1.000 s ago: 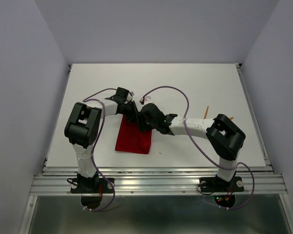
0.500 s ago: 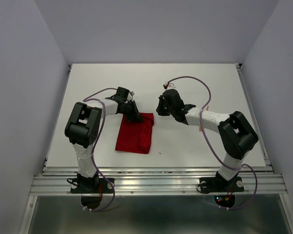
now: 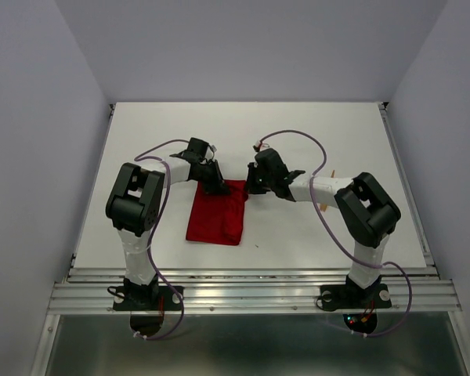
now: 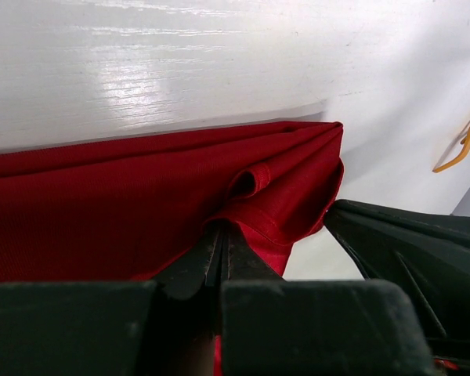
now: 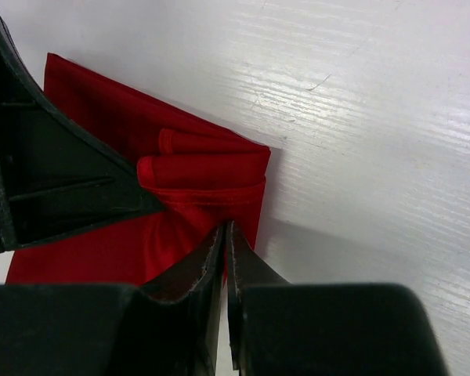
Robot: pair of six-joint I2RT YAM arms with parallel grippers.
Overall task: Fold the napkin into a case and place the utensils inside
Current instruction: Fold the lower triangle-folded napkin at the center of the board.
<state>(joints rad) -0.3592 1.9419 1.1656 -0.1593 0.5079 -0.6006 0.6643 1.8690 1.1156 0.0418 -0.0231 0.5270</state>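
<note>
Left end effector [image 4: 219, 233] is clamped tight on a puckered edge of the red napkin [image 4: 102, 196]. The napkin's folded layers spread away ahead of its tips and lie on the white bench [image 4: 219, 63]. Right end effector [image 5: 224, 231], just beside it at the neighbouring corner, has its fingers drawn almost together with a sliver of red in the slit, so it appears to nip the hem there. To fold well, I judge both should lift only enough to free the top layers. They should travel together at one pace and hold the edge taut between them, so the bunched loop flattens rather than creases. One orange utensil [image 4: 464, 142] lies on the bench beyond the right end effector, apart from the cloth; the fold should stay clear of it.
</note>
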